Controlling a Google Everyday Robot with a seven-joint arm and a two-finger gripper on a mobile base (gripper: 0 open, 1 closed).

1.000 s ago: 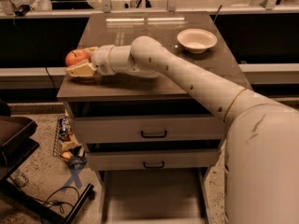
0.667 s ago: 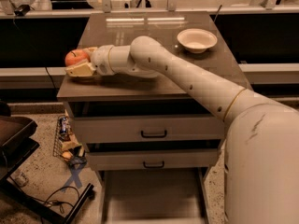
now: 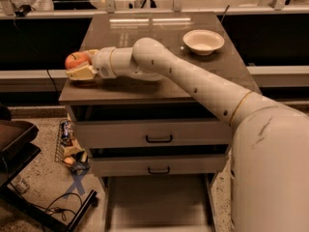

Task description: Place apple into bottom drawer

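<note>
The red-orange apple (image 3: 74,60) sits at the left edge of the brown cabinet top (image 3: 159,33). My gripper (image 3: 78,65) reaches in from the right and is shut on the apple, with one pale finger (image 3: 81,73) in front of it and the other behind. The apple rests at about the height of the cabinet top. The bottom drawer (image 3: 158,202) stands pulled out below, and its plain grey floor shows with nothing in it.
A white bowl (image 3: 203,41) stands at the back right of the cabinet top. The two upper drawers (image 3: 159,133) are closed, with black handles. Clutter and cables (image 3: 70,151) lie on the floor to the left, beside a dark chair base (image 3: 29,197).
</note>
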